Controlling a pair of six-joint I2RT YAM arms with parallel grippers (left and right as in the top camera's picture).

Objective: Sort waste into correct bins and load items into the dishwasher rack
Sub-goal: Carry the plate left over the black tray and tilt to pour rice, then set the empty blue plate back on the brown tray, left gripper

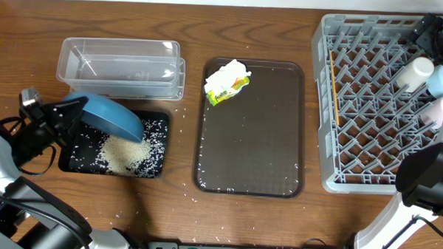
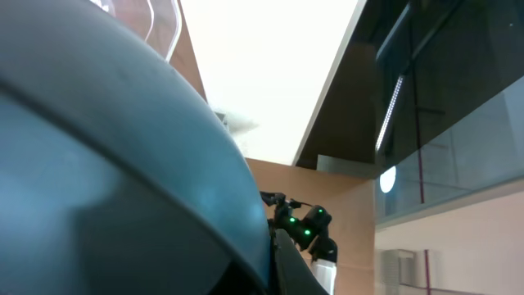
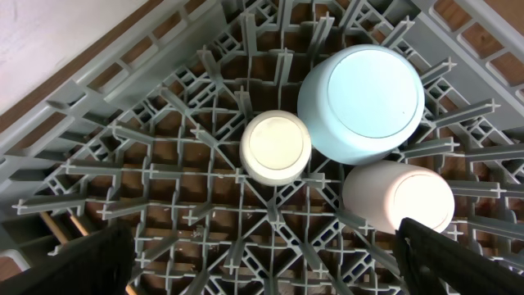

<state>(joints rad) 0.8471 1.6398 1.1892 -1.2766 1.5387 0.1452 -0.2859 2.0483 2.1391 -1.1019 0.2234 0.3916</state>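
Overhead, the left jaws are closed on the rim of the dark blue bowl [image 1: 107, 114], though the contact itself is lost among dark arm parts. The bowl tilts just ahead of them over the black tray [image 1: 156, 148], where rice [image 1: 124, 152] lies heaped under its lip. Beyond it is the clear tub [image 1: 120, 62]. Well off to the side, a brown tray [image 1: 251, 133] carries a napkin [image 1: 227, 71] and a snack wrapper [image 1: 230, 88]. The right arm covers part of the dishwasher rack [image 1: 362, 107].

In the left wrist view, the bowl's dark underside fills the left part of the frame and hides part of the jaws and the table.

In the right wrist view, the right jaws stand wide apart, with only their dark tips showing at the lower corners. Ahead of them on the rack's lattice are a white cup [image 3: 276, 147], the upturned pale blue bowl [image 3: 362, 102] and a pink cup [image 3: 397, 197], whose lower edge is cut off by one tip.
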